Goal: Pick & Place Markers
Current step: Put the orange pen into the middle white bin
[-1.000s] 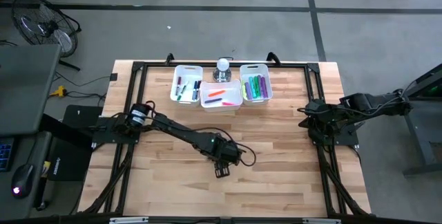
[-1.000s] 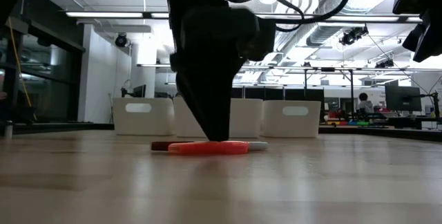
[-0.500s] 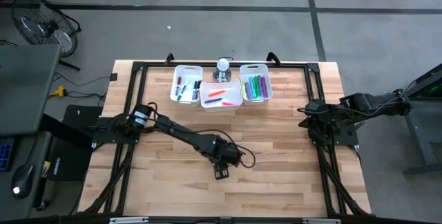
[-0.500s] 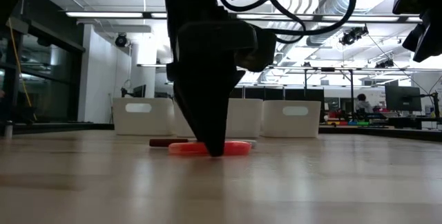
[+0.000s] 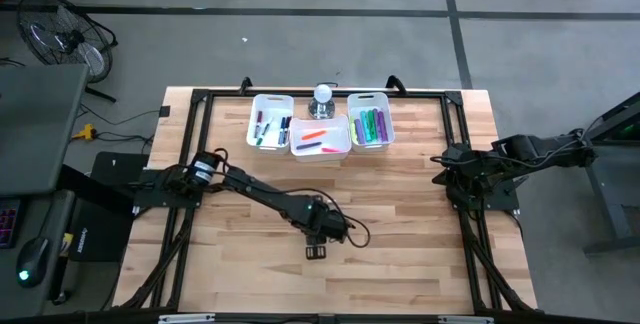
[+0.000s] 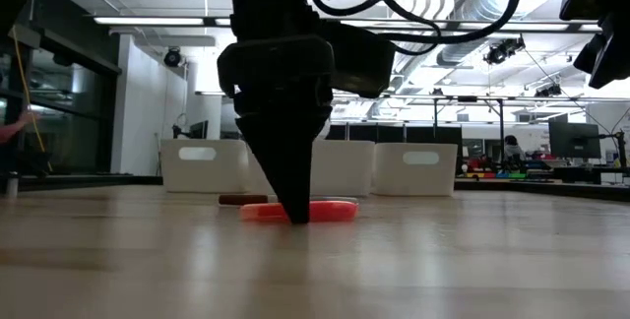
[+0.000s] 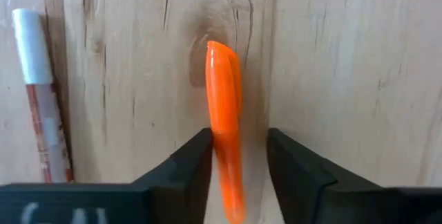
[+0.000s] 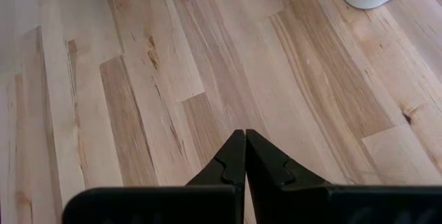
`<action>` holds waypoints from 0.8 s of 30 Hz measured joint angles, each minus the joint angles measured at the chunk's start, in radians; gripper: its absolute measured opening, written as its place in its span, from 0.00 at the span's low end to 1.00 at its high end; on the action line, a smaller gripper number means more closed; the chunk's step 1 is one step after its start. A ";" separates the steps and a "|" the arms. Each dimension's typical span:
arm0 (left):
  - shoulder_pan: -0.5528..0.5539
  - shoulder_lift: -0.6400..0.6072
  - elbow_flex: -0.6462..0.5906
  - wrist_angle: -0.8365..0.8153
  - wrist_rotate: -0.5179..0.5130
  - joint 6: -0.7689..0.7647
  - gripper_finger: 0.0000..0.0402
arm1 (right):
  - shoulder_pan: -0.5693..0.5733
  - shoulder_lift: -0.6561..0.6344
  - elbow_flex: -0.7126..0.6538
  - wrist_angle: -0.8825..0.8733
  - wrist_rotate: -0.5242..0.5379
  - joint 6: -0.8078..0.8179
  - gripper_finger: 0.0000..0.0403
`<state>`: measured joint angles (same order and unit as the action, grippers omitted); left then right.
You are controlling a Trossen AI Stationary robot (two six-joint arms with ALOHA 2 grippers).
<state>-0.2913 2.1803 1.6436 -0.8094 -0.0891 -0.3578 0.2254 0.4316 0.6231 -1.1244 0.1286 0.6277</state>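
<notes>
At mid-table, well clear of the 3 white bins [image 5: 320, 129]: left gripper [image 7: 238, 158] down on the wood, fingers [image 7: 193, 162] straddling an orange marker [image 7: 225, 106] lying flat, nearly pinching it. Just beside, a red marker with white cap [image 7: 38, 99]. At the table's right edge: right gripper [image 8: 244, 156], fingers pressed together, holding nothing

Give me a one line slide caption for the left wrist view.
Left gripper fingers straddle an orange marker lying on the wooden table.
</notes>
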 joint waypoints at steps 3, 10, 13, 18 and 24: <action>0.002 0.004 0.000 -0.004 -0.003 0.019 0.26 | 0.000 0.000 0.000 0.000 0.000 0.000 0.00; 0.001 0.026 -0.001 -0.002 0.008 0.028 0.17 | 0.000 0.000 0.000 0.000 0.000 0.000 0.00; 0.002 0.026 -0.001 0.001 0.007 0.039 0.14 | 0.000 0.000 0.000 0.000 0.000 0.000 0.00; 0.003 0.025 -0.001 0.001 0.007 0.039 0.08 | 0.000 0.000 0.000 0.000 0.000 0.000 0.00; 0.003 0.021 0.049 -0.039 0.004 0.022 0.08 | 0.000 0.000 0.000 0.000 0.000 0.000 0.00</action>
<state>-0.2884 2.2015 1.6926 -0.8483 -0.0853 -0.3361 0.2254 0.4316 0.6231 -1.1248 0.1284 0.6279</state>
